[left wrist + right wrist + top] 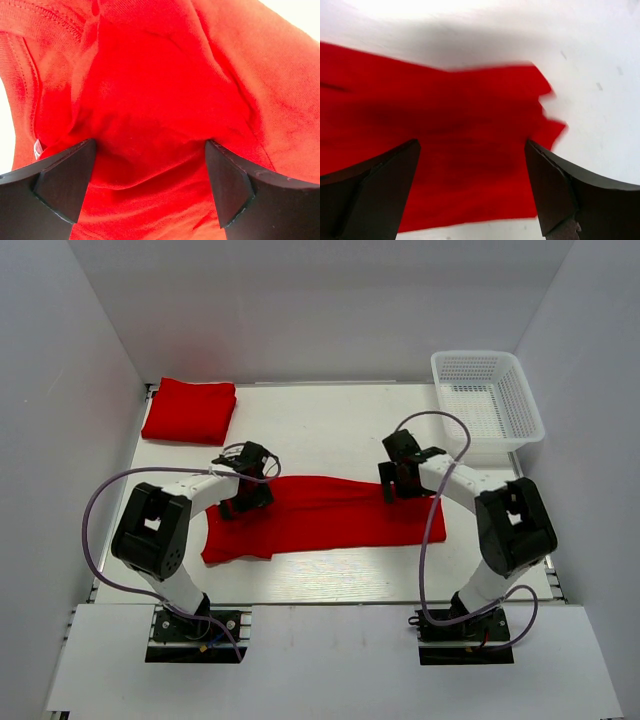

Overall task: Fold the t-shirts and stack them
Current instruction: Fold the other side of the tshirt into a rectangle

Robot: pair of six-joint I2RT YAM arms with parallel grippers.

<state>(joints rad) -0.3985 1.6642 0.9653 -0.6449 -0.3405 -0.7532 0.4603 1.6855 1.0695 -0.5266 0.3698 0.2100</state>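
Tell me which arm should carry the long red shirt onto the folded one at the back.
Left, probably. The left gripper hangs open over the left end of the long shirt, on the same side as the folded shirt. The right gripper, also open, is over the other end, nearer the basket.

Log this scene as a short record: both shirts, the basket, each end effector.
folded t-shirt: far left, lying flat, apart from both arms
spread t-shirt: centre, stretched left to right, rumpled at its left end
mesh basket: white, far right corner
left end effector: open, over the spread t-shirt's rumpled left end
right end effector: open, over its right end; view blurred
held: nothing
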